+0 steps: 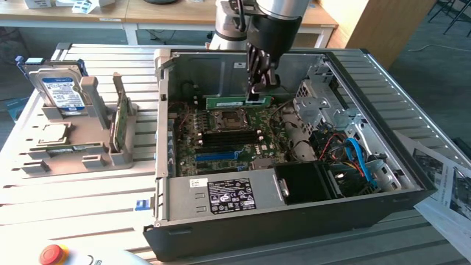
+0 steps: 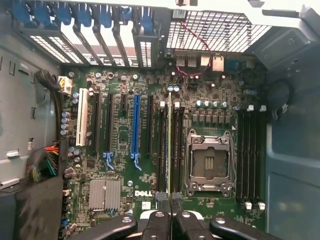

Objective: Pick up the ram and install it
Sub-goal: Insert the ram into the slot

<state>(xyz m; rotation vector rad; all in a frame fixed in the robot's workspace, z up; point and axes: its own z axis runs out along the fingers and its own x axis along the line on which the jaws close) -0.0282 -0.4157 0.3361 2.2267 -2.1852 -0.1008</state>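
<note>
The ram (image 1: 234, 102) is being gripped by the tool (image 1: 255, 95) in the upper middle of the exterior view, inside the open computer case (image 1: 412, 185). The tool is being pressed closed on the stick's upper edge, towards the end nearer the exterior view's right. The stick is being held level, long edge down, well above the motherboard (image 1: 220, 146), over the memory slots on the near side of the CPU socket (image 1: 228, 117).

In the wrist view the ram (image 2: 170, 145) is being seen edge-on, as a thin line running out from between the tool's (image 2: 170, 199) two fingers. It is being lined up with the dark memory slots lying between the CPU socket (image 2: 210, 160) and the long blue slot (image 2: 135, 125). It is not touching a slot.

At the exterior view's left, a grey holder (image 1: 88, 149) is being borne by the tabletop (image 1: 74, 193). A hard drive (image 1: 60, 91) and a second green stick (image 1: 118, 124) are being held upright in it.
</note>
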